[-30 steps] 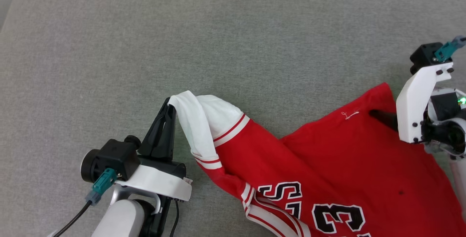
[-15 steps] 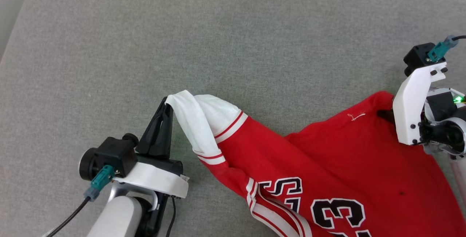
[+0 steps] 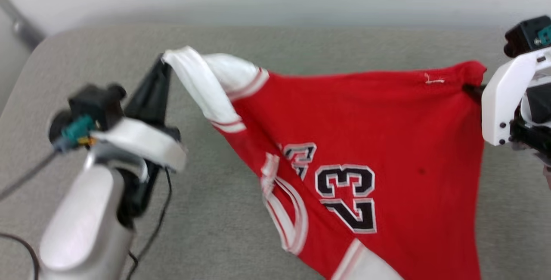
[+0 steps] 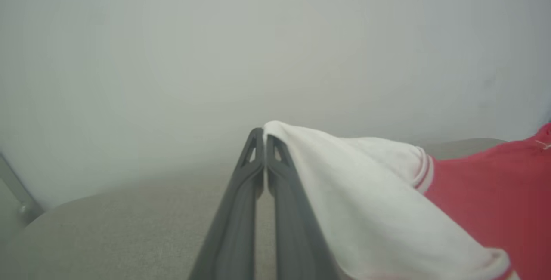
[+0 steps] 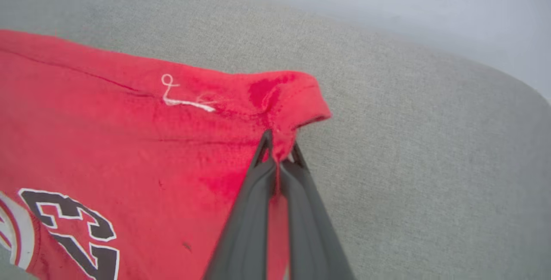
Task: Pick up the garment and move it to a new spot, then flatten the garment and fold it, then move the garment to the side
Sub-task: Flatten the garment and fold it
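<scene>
The garment [image 3: 366,133] hangs mid-frame over the grey cushion [image 3: 215,237] — the pick-up-and-move step, I judge. At upper left the left pincer [image 3: 162,61] is clamped on the white sleeve. At upper right the right pincer [image 3: 468,87] pinches a red corner. The next move calls for carrying both ends evenly, then lowering — cloth kept taut.

Our left hand [image 3: 162,60] has two long dark fingers [image 4: 241,211], slim and tapering, with small triangular cut-outs near the tips. Behind them we see a curved white bracket [image 3: 144,144], a black camera housing [image 3: 92,103] with a teal connector [image 3: 76,128], and thin black cables [image 3: 165,204] trailing past a rounded silver-grey forearm [image 3: 84,228]. Our right hand [image 3: 470,88] carries an angular white plate [image 3: 501,95] dotted with dark screws [image 3: 501,125], topped by a black block [image 3: 523,37] with a teal plug [image 3: 546,35]
</scene>
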